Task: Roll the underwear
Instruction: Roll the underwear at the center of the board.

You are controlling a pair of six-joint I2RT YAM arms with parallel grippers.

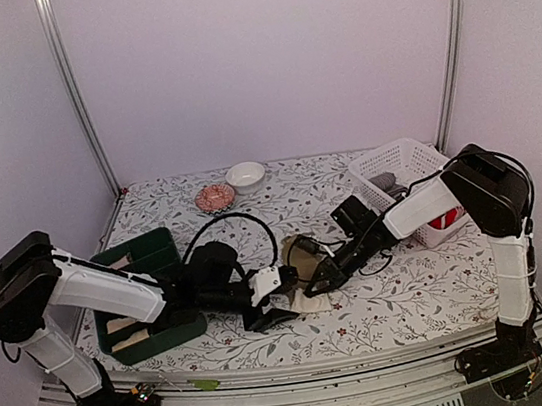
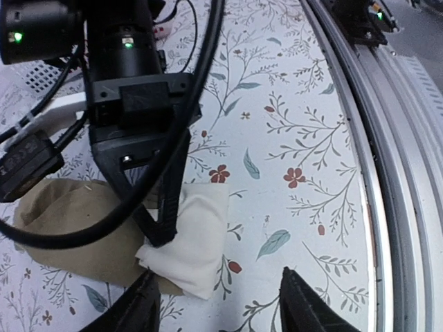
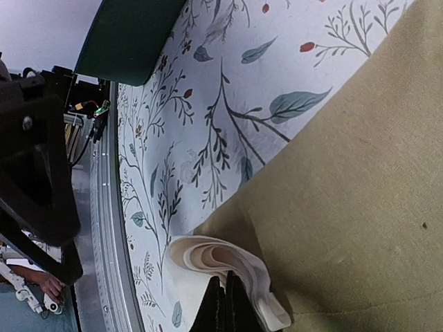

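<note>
A cream underwear (image 2: 197,238) lies folded on the edge of a khaki-tan underwear (image 2: 66,221) near the table's front edge. My right gripper (image 3: 225,304) is shut on the cream piece's folded edge (image 3: 221,252), with the khaki cloth (image 3: 360,180) beside it. In the top view the right gripper (image 1: 315,283) reaches in from the right over the khaki piece (image 1: 293,252). My left gripper (image 2: 221,308) is open and empty, its fingers astride the near corner of the cream piece; in the top view the left gripper (image 1: 271,309) is just left of the cream cloth (image 1: 307,303).
A green bin (image 1: 135,244) with folded pieces stands at the left. A white basket (image 1: 401,156) at the right rear holds a grey roll (image 1: 382,183) and a red garment (image 1: 442,221). A white bowl (image 1: 245,175) and a pink dish (image 1: 215,197) sit at the back. The metal front rail (image 2: 387,173) is close by.
</note>
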